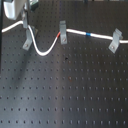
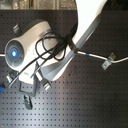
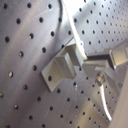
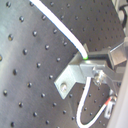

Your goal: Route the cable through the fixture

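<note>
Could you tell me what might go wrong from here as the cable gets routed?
The end effector sits close against the fixture, so it may knock it. The cable sags in a loose loop there; pulling could drag it out of the middle clip by its red band.

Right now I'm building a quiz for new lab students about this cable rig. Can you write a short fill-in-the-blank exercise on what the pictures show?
1. In the first exterior view, the cable is mostly ____ in colour.
2. The coloured band beside the middle clip is ____.
3. Further toward the first exterior view's right, before the right clip, the cable carries a ____ band.
4. Between the left clip and the middle clip, the cable sags in a ____.

Missing words: white; red; blue; loop
</note>
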